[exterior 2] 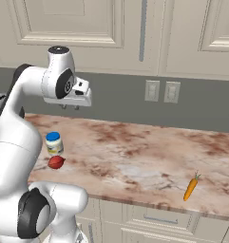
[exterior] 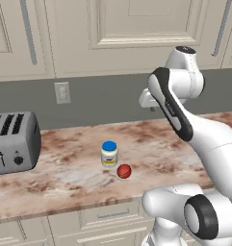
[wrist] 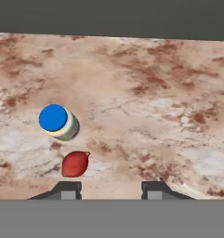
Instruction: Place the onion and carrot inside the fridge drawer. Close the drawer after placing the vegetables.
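Grey toaster (exterior: 12,142) cut off left

Toaster (exterior: 14,142) at counter's (exterior: 151,144) end — blue-lidded jar (exterior: 109,153) upright mid-counter.

A polished, red-brown veined stone counter (exterior: 69,182) is seen; the toaster (exterior: 14,142) is finished in brushed grey metal, the cabinets (exterior 2: 87,28) in matt cream paint.

No legible text, labels, brands or numbers. Jar (wrist: 59,122) ahead-left of the hand: label band printed, too coarse to read.
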Tool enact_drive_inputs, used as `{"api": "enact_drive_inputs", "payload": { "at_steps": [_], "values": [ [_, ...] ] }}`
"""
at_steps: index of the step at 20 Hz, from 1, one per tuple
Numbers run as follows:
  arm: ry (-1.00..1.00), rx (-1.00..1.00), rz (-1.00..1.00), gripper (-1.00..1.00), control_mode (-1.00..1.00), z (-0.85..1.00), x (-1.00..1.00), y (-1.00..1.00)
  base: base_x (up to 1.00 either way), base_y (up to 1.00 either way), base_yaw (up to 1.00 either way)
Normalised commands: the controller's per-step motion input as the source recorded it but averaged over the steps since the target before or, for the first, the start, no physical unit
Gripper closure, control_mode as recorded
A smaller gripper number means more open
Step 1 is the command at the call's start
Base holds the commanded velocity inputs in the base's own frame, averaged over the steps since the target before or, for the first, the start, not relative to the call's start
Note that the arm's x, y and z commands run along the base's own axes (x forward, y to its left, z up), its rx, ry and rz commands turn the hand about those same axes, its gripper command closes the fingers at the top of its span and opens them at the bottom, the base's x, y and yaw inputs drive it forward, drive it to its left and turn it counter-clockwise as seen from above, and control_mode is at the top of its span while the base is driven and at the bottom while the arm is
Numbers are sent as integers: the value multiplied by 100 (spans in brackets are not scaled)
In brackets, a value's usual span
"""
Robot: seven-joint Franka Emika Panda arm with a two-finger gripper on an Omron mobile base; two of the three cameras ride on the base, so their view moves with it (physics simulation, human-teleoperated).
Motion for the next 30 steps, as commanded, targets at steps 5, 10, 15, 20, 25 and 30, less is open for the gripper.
{"api": "enact_drive_inputs", "payload": {
  "at_steps": [5,10,15,20,25,30],
  "values": [
    [0,0,0,-100,-100,0,-2,0,0,0,0],
    [-2,-2,-2,-100,-100,-51,-67,12,0,0,0],
    [14,-4,-21,-100,-100,-100,-30,77,0,0,0],
    [30,1,-23,-100,-100,-100,0,63,0,0,0],
    [23,3,-14,-100,-100,-95,10,51,0,0,0],
    [2,1,-3,-100,-100,-62,7,21,0,0,0]
  ]
}}
